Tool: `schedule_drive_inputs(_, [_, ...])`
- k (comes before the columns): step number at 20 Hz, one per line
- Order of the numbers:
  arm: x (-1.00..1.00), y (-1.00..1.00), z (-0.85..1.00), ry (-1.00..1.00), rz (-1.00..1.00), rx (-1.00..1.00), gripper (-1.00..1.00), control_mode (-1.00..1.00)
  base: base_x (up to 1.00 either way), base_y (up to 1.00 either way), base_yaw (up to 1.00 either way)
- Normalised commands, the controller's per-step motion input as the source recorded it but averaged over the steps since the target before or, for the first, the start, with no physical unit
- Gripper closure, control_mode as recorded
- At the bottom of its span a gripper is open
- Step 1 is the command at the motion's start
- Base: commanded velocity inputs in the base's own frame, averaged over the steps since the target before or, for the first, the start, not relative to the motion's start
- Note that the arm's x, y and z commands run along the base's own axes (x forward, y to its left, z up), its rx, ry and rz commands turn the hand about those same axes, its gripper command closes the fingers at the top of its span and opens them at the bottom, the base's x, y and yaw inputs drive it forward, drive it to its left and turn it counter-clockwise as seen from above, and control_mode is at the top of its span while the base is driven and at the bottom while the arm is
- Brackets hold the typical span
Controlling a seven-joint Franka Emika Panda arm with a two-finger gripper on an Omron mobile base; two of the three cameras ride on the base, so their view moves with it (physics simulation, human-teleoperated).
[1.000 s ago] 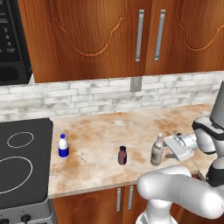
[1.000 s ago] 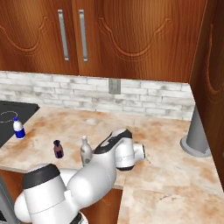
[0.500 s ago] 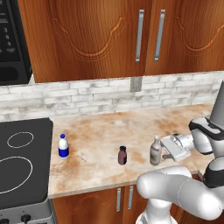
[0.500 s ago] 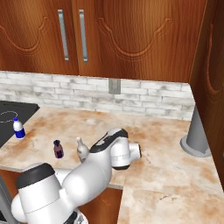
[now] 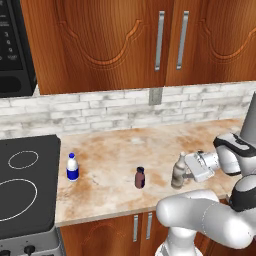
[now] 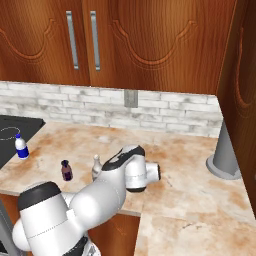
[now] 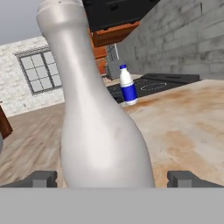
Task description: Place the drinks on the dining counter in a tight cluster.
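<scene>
A: Left base view. Where is the gripper (image 5: 186, 170)?
B: Low over the marbled counter (image 5: 150, 145), level, pointing sideways at the grey-beige bottle (image 5: 177, 171). The bottle stands upright, right at the fingertips. The short dark-brown bottle (image 5: 140, 177) stands farther out past the tips, apart from the grey-beige one. The white bottle with blue label (image 5: 72, 167) is well beyond that, near the edge of the black cooktop (image 5: 25, 185).

A: Jaw state from here?
B: Cannot tell; the gap between the fingers does not show.

A: Right base view?
B: The arm crosses in front, and the gripper (image 6: 101, 171) meets the grey-beige bottle (image 6: 96, 166), of which the neck and upper body show above the arm. The dark-brown bottle (image 6: 65, 170) stands just beyond it, on the far side from the jaws. The blue-labelled bottle (image 6: 20, 146) is well apart, near the cooktop. A grey post (image 6: 226, 155) rises from the counter behind the hand.

A: Hand view?
B: The grey-beige bottle (image 7: 98, 113) stands upright between the two fingertips (image 7: 42, 178). The jaws are spread wide: one tip shows on each side of the bottle's base with a visible gap, so neither touches the glass. The blue-labelled bottle (image 7: 127, 85) stands well ahead of the jaws, on the counter before the cooktop (image 7: 153, 85).
</scene>
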Motion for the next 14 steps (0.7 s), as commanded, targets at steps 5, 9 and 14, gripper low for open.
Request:
schedule_drive_inputs(5, [0.0, 0.0, 0.0, 0.0, 0.0, 0.0, -1.0, -1.0, 0.0, 0.0, 0.0])
schedule_drive_inputs(9, [0.0, 0.0, 0.0, 0.0, 0.0, 0.0, 1.0, -1.0, 0.0, 0.0, 0.0])
schedule_drive_inputs(14, [-0.07, 0.0, 0.01, 0.0, -0.02, 0.0, 1.0, -1.0, 0.0, 0.0, 0.0])
